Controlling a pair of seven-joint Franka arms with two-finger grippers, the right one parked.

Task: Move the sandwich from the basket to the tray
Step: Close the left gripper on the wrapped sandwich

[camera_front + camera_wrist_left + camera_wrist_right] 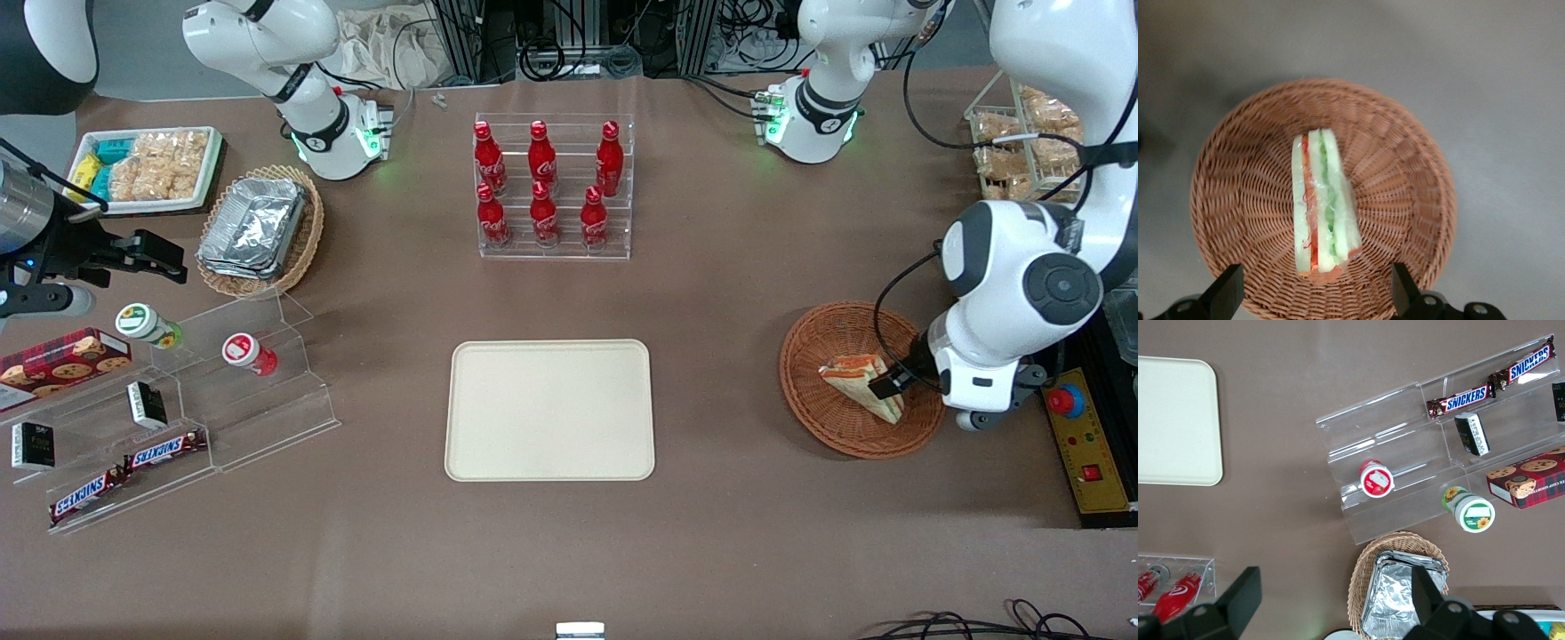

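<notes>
The sandwich is a wrapped wedge with green, red and orange stripes, lying in the round reddish-brown wicker basket toward the working arm's end of the table. In the left wrist view the sandwich lies across the middle of the basket. My left gripper hangs above the basket, open and empty, with one finger on each side of the sandwich's end, not touching it. In the front view the gripper is over the sandwich. The cream-beige tray lies bare at the table's middle.
A clear rack of red cola bottles stands farther from the front camera than the tray. A white wire rack of snack bags stands at the working arm's end. A yellow control box lies beside the basket.
</notes>
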